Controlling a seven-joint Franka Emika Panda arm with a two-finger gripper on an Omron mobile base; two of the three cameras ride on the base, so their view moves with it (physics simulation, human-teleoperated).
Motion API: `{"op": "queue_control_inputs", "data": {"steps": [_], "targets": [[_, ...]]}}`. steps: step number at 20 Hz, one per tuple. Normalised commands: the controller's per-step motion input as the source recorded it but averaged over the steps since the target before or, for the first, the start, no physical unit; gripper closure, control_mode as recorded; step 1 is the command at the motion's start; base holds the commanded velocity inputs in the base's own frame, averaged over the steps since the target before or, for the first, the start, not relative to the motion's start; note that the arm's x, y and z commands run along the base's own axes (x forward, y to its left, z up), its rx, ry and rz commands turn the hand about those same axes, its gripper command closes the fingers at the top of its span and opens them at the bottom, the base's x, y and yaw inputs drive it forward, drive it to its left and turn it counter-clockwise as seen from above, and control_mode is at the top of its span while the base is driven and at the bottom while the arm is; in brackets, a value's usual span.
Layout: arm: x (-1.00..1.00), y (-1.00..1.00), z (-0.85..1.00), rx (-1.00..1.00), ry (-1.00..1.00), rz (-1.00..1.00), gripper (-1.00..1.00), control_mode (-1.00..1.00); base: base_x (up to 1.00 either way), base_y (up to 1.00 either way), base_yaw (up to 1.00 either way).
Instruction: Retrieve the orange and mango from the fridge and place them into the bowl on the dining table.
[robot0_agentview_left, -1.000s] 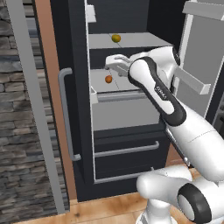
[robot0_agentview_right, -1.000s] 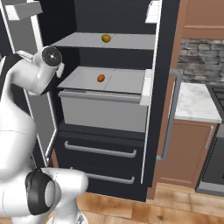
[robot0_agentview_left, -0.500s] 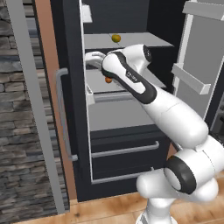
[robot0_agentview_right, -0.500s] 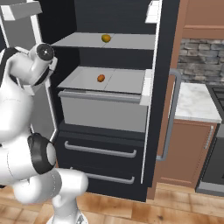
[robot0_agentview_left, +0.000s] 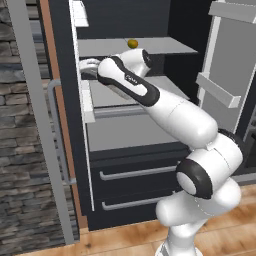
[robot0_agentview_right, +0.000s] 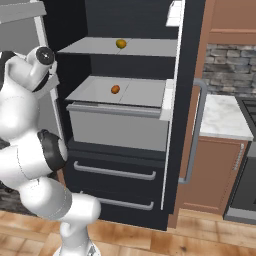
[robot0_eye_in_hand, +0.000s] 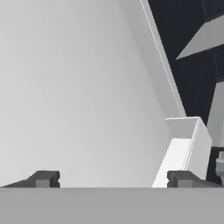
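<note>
Currently the step in hand is pushing the fridge's left door wider open; nothing is held yet. In the hand view the gripper (robot0_eye_in_hand: 113, 179) stands wide open, its two fingertips far apart with the inner face of the fridge door and part of its door bin beyond them.

Location of the task items:
- The orange (robot0_agentview_right: 115, 89) lies on the lower grey shelf (robot0_agentview_right: 145, 92), above the bin front.
- The mango (robot0_agentview_right: 120, 43) lies on the upper shelf; it is also visible in the left base view (robot0_agentview_left: 132, 43), just above the arm.

In the left base view the hand sits at the inner side of the left door, so it appears offset to the side of the orange rather than over it.

Next move, as a judgement: keep pushing the left door until it stands wider open, then reach for the first fruit.

Change from the earlier frames: the hand has travelled leftward with the left door, away from the orange, and the arm now covers that fruit in the left base view. Both fruits are unmoved.
</note>
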Motion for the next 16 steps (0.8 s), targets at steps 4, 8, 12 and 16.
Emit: {"op": "queue_control_inputs", "data": {"steps": [4,8,12,16], "targets": [[-0.08,-0.05,0.65,-0.07,-0.36,-0.05,-1.00,-1.00,0.00,0.00,0.00],[-0.17,-0.31,0.44,-0.07,-0.29,-0.14,-1.00,-1.00,0.00,0.00,0.00],[-0.21,-0.66,0.00,-0.16,-0.05,-0.15,-1.00,-1.00,0.00,0.00,0.00],[-0.03,-0.97,0.22,-0.13,0.00,-0.18,-1.00,-1.00,0.00,0.00,0.00]]}}
